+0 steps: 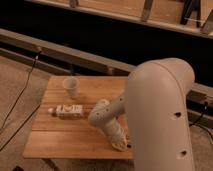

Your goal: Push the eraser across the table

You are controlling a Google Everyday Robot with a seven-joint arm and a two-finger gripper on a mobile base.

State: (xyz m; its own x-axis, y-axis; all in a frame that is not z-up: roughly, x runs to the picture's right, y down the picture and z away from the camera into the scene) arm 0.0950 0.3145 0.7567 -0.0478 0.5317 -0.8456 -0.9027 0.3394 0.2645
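The gripper (120, 143) was low at the bench (60, 142), right of the lying white bottle (67, 110), its jaws pressed together. A white cup (71, 86) stood behind the bottle.

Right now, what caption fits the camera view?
Gripper low at the near right edge of the wooden table; a white cup stands and a labelled bottle lies at image left.

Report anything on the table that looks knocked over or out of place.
The white labelled bottle lies on its side on the table, left of the arm; the cup behind it stands upright. The gripper sits low near the front edge.
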